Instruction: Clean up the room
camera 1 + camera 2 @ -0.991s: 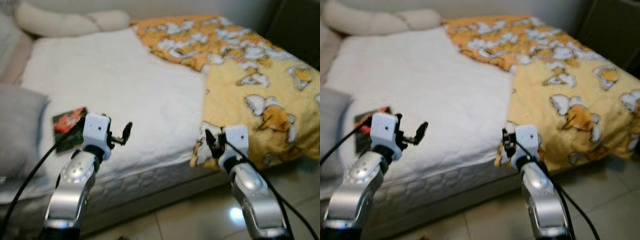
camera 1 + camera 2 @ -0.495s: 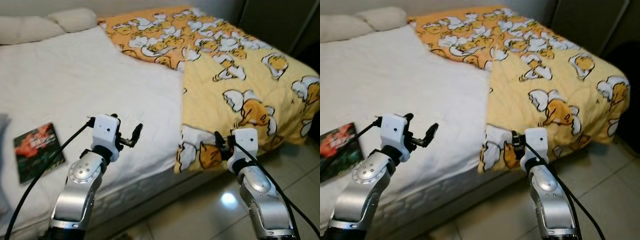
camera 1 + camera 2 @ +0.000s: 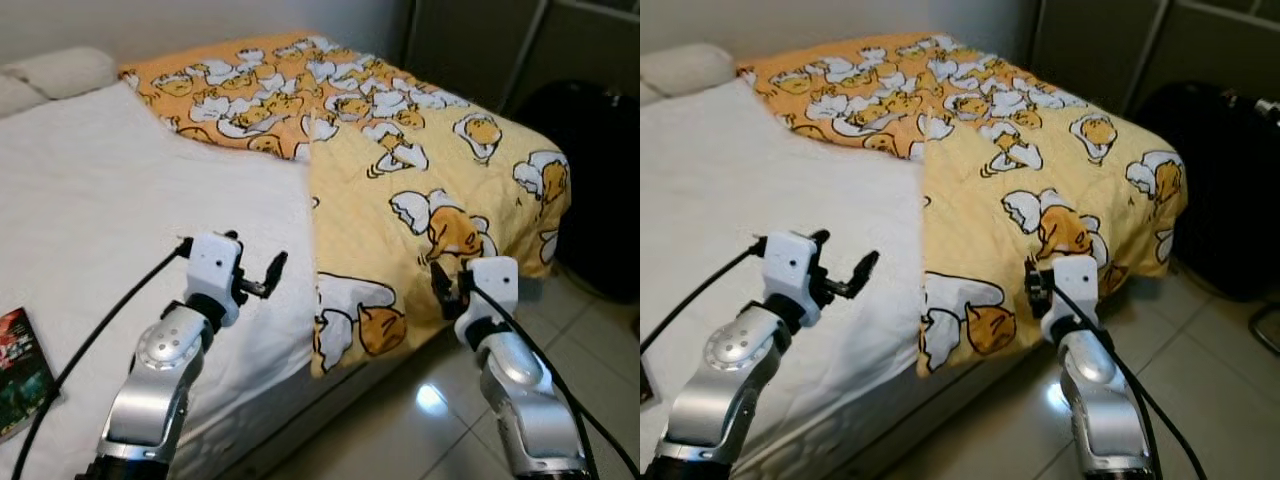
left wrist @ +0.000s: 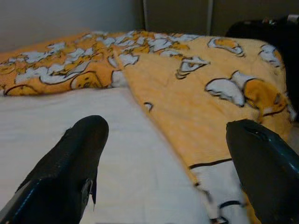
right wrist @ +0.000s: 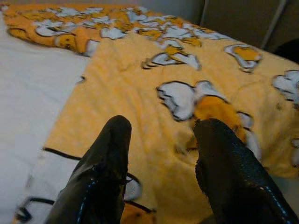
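The yellow-and-orange quilt printed with cartoon egg figures (image 3: 420,160) lies over the right half of the bed, its near corner hanging down the mattress edge toward the floor. Its long edge runs up the bed beside the bare white quilted mattress cover (image 3: 110,200), which takes up the left half. A cream pillow (image 3: 60,70) sits at the head of the bed on the left.

My left gripper (image 3: 262,277) hovers above the white cover, just beside the quilt's edge, not touching the cloth. Its 2 black fingers (image 4: 74,163) are spread wide, with the white sheet and the quilt's border showing between them in the left wrist view. My right gripper (image 3: 443,290) hangs in front of the quilt's draped side, near the bed's edge. Its 2 black fingers (image 5: 107,158) stand parted with a narrow gap, and nothing is held between them; the yellow cloth and several egg figures lie beyond them in the right wrist view.

A dark book with a red-and-green cover (image 3: 18,370) lies flat on the white cover at the far left, well apart from both grippers. A large black bag (image 3: 1230,190) stands on the pale glossy tiled floor (image 3: 420,430) to the right of the bed.
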### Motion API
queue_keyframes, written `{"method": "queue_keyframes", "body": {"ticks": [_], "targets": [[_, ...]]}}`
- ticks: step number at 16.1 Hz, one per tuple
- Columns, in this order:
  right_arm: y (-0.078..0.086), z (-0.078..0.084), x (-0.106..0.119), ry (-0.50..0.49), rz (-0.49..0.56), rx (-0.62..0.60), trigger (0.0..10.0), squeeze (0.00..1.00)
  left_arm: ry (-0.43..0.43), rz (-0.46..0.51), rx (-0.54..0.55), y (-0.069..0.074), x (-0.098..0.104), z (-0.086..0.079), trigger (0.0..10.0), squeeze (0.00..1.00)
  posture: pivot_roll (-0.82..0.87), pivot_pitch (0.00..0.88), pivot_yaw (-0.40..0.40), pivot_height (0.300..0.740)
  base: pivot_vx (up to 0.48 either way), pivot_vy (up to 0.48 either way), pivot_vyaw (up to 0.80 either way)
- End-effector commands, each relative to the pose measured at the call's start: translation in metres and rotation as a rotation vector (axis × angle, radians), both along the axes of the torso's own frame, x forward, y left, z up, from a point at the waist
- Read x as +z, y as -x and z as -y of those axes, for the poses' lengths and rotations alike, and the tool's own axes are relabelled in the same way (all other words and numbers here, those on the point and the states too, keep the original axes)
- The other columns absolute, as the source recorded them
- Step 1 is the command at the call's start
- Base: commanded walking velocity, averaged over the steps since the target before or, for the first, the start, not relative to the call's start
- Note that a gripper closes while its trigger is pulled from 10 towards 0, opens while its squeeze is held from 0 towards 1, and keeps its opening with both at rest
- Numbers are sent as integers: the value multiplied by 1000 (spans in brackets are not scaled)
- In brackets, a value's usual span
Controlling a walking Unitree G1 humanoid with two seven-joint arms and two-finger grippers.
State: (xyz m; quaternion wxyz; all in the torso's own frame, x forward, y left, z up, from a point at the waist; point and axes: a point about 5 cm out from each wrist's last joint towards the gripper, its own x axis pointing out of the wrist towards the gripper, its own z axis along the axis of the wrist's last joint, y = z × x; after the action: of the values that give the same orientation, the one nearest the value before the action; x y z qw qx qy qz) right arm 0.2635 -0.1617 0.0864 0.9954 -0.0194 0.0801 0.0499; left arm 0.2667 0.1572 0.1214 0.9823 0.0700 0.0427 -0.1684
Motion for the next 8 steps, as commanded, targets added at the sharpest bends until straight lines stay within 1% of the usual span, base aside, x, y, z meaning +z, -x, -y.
{"method": "queue_keyframes", "body": {"ticks": [1, 5, 8], "targets": [[-2, -8, 3, -16, 19, 31, 10000, 0, -8, 3, 11, 0, 1, -5, 10000, 27, 7, 0, -8, 740, 292, 0, 0], [-2, -8, 3, -12, 17, 41, 10000, 0, -6, -3, -13, 2, 0, -2, 10000, 24, 4, 0, -11, 740, 278, 0, 0], [-1, -9, 4, -25, 13, 77, 10000, 0, -11, -27, -43, 3, -5, 1, 10000, 16, -7, 0, -11, 740, 0, 0, 0]]}}
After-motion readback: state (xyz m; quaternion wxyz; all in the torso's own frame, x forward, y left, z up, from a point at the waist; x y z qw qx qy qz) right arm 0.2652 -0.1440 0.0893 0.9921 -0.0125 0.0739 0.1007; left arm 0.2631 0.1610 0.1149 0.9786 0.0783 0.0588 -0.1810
